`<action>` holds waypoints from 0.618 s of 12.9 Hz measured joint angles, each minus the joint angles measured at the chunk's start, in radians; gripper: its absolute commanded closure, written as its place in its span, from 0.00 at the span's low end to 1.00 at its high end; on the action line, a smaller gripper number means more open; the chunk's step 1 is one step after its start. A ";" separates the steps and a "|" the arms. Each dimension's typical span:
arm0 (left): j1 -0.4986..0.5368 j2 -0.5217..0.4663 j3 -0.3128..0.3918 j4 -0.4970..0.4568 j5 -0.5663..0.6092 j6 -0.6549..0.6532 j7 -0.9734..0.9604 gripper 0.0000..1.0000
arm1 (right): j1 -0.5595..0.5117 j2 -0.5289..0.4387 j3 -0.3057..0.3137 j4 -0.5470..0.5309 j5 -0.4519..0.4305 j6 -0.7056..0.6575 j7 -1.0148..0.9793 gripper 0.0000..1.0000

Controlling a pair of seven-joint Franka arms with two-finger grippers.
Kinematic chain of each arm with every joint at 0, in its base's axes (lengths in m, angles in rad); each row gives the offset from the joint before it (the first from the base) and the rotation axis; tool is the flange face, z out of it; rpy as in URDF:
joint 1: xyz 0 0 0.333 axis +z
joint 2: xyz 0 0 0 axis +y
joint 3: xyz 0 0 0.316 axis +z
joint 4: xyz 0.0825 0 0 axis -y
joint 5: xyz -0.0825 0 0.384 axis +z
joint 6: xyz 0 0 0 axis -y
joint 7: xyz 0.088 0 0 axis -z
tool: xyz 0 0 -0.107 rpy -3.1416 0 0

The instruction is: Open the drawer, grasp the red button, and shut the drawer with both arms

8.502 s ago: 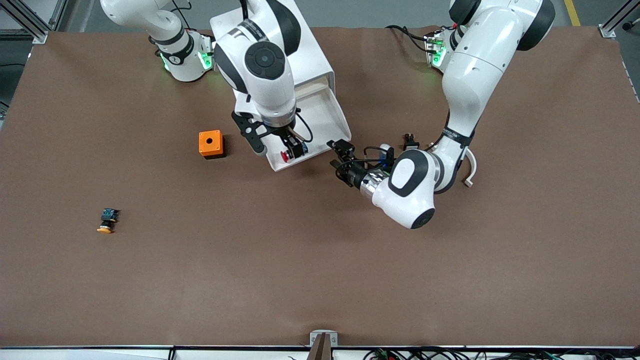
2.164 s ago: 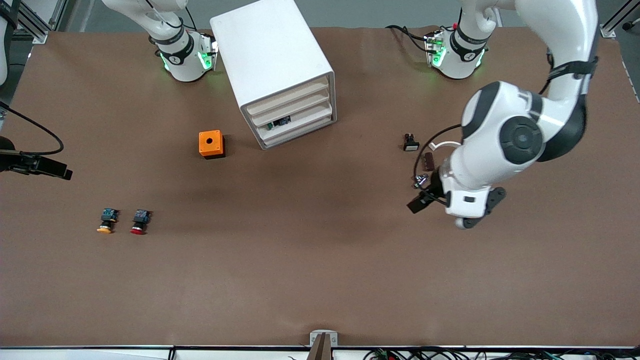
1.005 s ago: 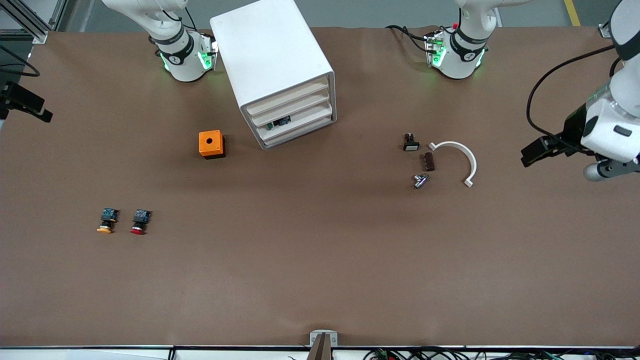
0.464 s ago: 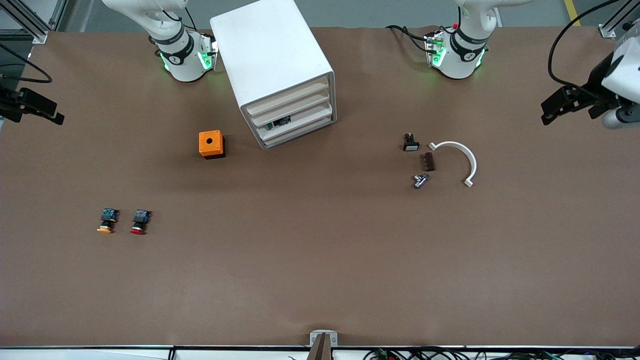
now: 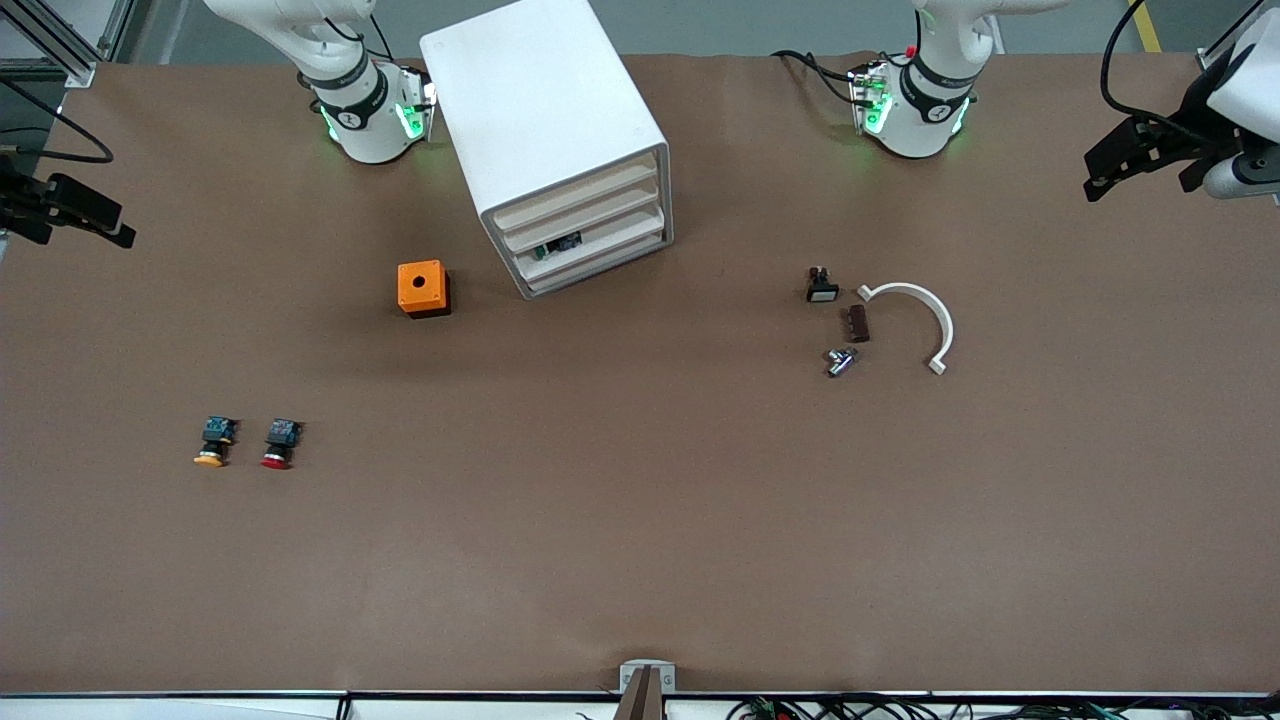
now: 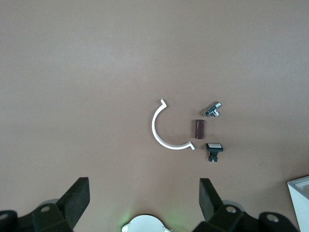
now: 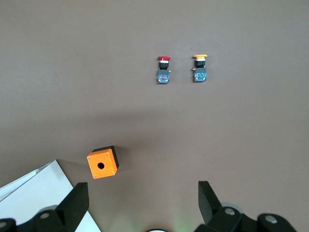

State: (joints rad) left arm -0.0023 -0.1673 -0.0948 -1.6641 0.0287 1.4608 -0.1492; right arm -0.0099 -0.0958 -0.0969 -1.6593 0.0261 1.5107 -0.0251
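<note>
The white cabinet (image 5: 560, 140) is standing on the brown worktop (image 5: 640, 540) between the two arm bases, and its three beige-fronted drawers are all sitting pushed in. The middle drawer (image 5: 583, 221) is lying flush with the ones above and below it.

The red-capped button (image 5: 279, 443) is lying on the worktop well away from the cabinet, nearer the front camera than it and toward the right arm's end. It is resting on its side, just beside the orange-yellow-capped button (image 5: 213, 442) but not touching it; that twin is lying farther from the cabinet than the red one. An orange box (image 5: 423, 288) with a round hole in its top is sitting near the cabinet, on the side toward the right arm's end, between the cabinet and the two buttons.

The right hand (image 5: 62, 208) is hanging above the edge of the worktop at the right arm's end, well apart from the cabinet, with its fingers (image 7: 77, 205) spread and gripping nothing. The left hand (image 5: 1150, 160) is hanging above the worktop's edge at the left arm's end, its fingers (image 6: 77, 200) likewise spread and empty.

Between the cabinet and the left hand, a white curved piece (image 5: 929, 298), a small dark brown block (image 5: 857, 323), a small black part (image 5: 821, 286) and a small metal part (image 5: 840, 361) are lying close together on the worktop.
</note>
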 measured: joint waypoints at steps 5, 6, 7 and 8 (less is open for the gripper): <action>-0.004 0.004 -0.001 0.002 0.000 -0.001 0.000 0.00 | -0.014 -0.027 0.035 -0.036 0.000 0.010 -0.001 0.00; -0.004 0.005 -0.001 0.002 0.000 -0.001 0.000 0.00 | -0.015 -0.030 0.036 -0.038 0.000 0.011 -0.001 0.00; -0.004 0.010 -0.001 0.003 0.000 -0.001 0.000 0.00 | -0.015 -0.030 0.036 -0.038 0.000 0.011 -0.001 0.00; -0.004 0.019 -0.001 0.008 0.000 -0.001 0.000 0.00 | -0.016 -0.031 0.036 -0.038 0.000 0.012 -0.001 0.00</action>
State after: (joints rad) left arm -0.0058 -0.1479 -0.0954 -1.6561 0.0284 1.4599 -0.1492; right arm -0.0260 -0.1265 -0.0610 -1.6977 0.0261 1.5229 -0.0256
